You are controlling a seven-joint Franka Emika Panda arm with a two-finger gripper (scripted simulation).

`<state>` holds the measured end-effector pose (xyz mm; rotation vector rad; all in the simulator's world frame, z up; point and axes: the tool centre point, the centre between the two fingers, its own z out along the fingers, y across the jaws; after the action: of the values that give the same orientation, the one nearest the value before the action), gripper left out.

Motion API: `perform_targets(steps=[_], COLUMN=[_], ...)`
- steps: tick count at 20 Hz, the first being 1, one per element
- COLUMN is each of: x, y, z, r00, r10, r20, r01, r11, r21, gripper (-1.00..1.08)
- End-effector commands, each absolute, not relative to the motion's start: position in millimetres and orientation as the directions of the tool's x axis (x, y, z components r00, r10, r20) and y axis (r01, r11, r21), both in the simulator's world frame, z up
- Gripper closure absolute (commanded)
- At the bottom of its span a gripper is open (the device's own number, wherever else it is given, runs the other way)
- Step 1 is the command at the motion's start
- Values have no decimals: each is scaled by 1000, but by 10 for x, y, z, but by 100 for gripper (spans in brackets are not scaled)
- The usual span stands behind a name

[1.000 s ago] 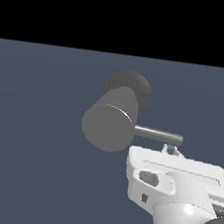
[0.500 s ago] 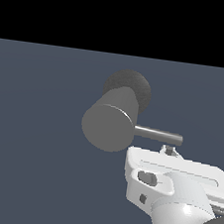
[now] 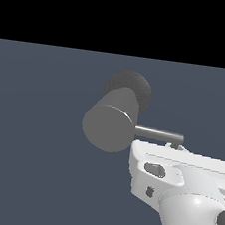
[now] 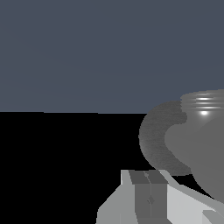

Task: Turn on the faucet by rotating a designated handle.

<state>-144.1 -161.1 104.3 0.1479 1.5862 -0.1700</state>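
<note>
Open blue-grey floor (image 3: 31, 174) lay wide around the faucet (image 3: 110, 122) from seven through twelve o'clock in the exterior view; only the four o'clock side was crowded, by the white gripper (image 3: 177, 147). The faucet sat near the middle of that view: a thick matte grey cylinder with a flat round end facing the camera, and a darker, rough, rounded base (image 3: 135, 87) behind it at one o'clock. The handle (image 3: 159, 135), a thin shiny rod, stuck out toward three o'clock. The gripper's body lay just under the rod's far end, seemingly touching it. Whether its jaws were apart or together could not be told. In the wrist view the rough base (image 4: 159, 135) loomed close beyond a finger (image 4: 146, 192).
</note>
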Motion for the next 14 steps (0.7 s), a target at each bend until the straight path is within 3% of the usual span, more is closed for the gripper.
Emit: perform_targets(steps=[1,7,8,14], x=[-1440,-1446,-1480,-1458], y=[-1587,-1596,-1753,-1663], z=[1235,1391,1131,1362], r00=[-1,-3,-47,-36], r10=[-19,-17,-17,-17], r20=[-1000,-1000,-999,-999], r01=[198,199,222,216], r11=[980,980,975,976], r21=[-19,-17,-27,-24], gripper=[108,108,108,108])
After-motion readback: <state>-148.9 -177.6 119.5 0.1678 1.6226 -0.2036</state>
